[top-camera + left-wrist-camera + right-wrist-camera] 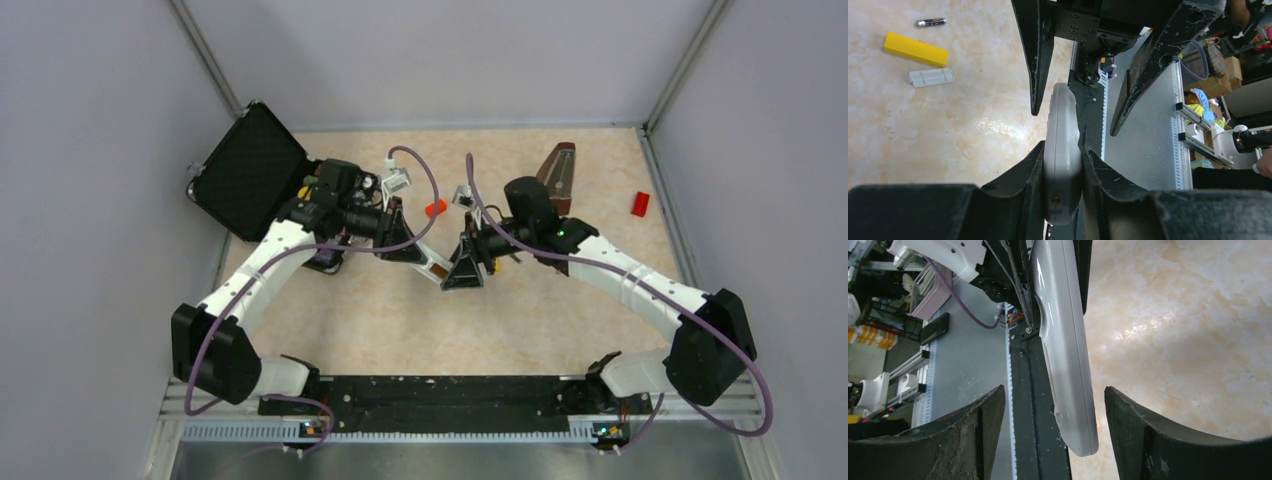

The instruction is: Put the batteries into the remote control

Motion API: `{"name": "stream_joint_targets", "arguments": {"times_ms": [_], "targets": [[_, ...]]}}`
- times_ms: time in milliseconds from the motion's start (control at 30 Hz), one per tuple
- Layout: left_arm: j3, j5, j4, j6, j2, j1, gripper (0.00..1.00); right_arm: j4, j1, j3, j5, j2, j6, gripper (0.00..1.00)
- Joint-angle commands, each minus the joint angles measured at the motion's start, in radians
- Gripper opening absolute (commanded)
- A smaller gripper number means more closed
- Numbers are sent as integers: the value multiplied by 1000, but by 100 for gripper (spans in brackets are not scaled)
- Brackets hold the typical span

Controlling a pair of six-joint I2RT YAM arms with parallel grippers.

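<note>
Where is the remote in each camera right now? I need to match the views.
Top external: remote at centre, between the left gripper and the right gripper.
Left wrist: remote low centre, edge-on, clamped in the left jaws.
Right wrist: remote runs down from top centre, between the open right jaws.
Shared landmark: black base rail, behind the remote in both wrist views.

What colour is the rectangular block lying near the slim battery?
The rectangular block is bright yellow, clearest in the left wrist view.
</note>
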State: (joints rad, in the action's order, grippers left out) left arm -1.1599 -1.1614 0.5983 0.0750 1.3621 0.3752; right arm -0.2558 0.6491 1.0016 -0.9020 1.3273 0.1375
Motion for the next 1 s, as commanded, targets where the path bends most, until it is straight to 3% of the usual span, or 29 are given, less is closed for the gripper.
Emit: {"name": "stream_joint_targets", "arguments": {"times_ms": [0, 200, 333, 467, 633, 767, 967], "targets": [[-35, -87, -74, -47, -59, 2, 1, -2, 10, 79, -145, 22, -17, 66], [-17, -95, -285, -230, -95, 3, 7, 7, 11, 101, -162, 52, 24, 39], [23, -52, -450, -366, -135, 3, 28, 85, 11, 96, -136, 40, 95, 17], [95, 88, -673, -536, -198, -1, 55, 209, 11, 65, -70, -1, 200, 6], [237, 252, -1120, -916, -261, -1, 64, 512, 11, 10, 23, -67, 420, 2], [254, 392, -1120, -990, -277, 8, 66, 733, 11, -17, 41, -72, 570, 5], [267, 450, -1334, -1207, -202, 15, 65, 758, 12, 10, 35, -49, 607, 6]]}}
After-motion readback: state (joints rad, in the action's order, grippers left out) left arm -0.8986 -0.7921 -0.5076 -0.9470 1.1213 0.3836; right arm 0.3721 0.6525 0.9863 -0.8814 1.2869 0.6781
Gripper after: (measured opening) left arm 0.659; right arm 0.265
